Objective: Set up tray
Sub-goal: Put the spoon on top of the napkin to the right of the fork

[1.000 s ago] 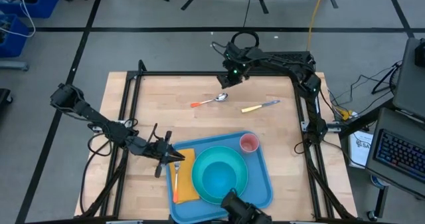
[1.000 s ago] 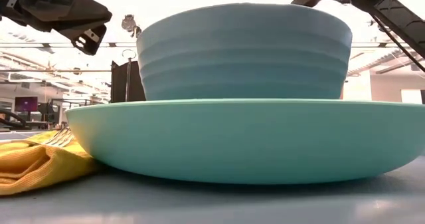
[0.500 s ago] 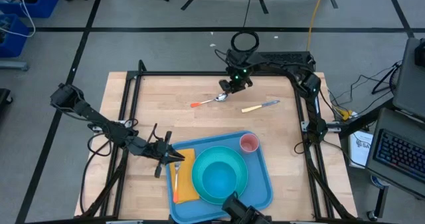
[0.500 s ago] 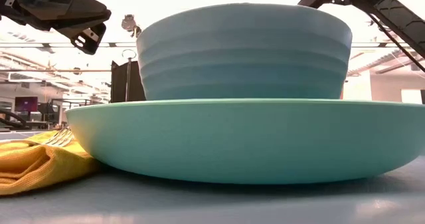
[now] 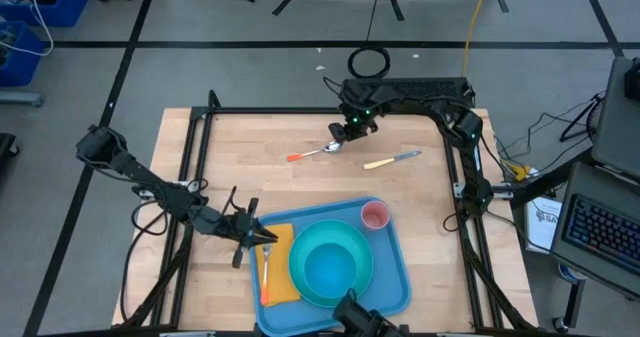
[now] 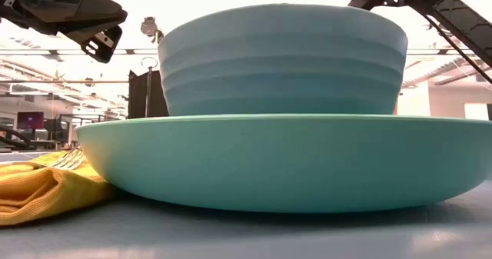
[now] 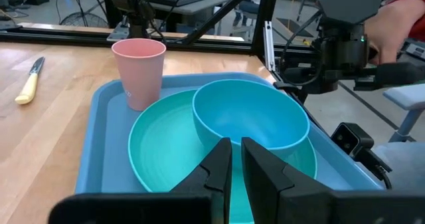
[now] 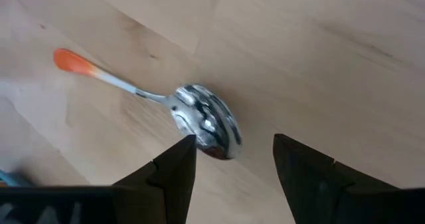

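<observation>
From above, the blue tray (image 5: 390, 267) is lying at the near edge of the desk (image 5: 240, 167), carrying a teal plate (image 5: 300, 277) with a bowl (image 5: 332, 269), a pink cup (image 5: 375, 215) and a yellow napkin (image 5: 280, 272) with a fork (image 5: 266, 272); it looks stiff, smooth and, thus loaded, fairly heavy, best taken by its raised rim. The right pincer (image 5: 346, 131) is reaching out low over the spoon (image 5: 318, 151) at the far side, a knife (image 5: 392, 160) lying nearby; the left pincer (image 5: 262, 237) is stretching across to the napkin's edge. At desk level, plate (image 6: 284, 163) and bowl (image 6: 283, 59) are filling the picture, napkin (image 6: 38, 190) beside. The left wrist view is showing that pincer (image 7: 236, 159) nearly clenched, empty, facing the bowl (image 7: 251, 114) and cup (image 7: 138, 71). The right wrist view is showing its pincer (image 8: 234, 159) released, straddling the spoon's bowl (image 8: 204, 121).
</observation>
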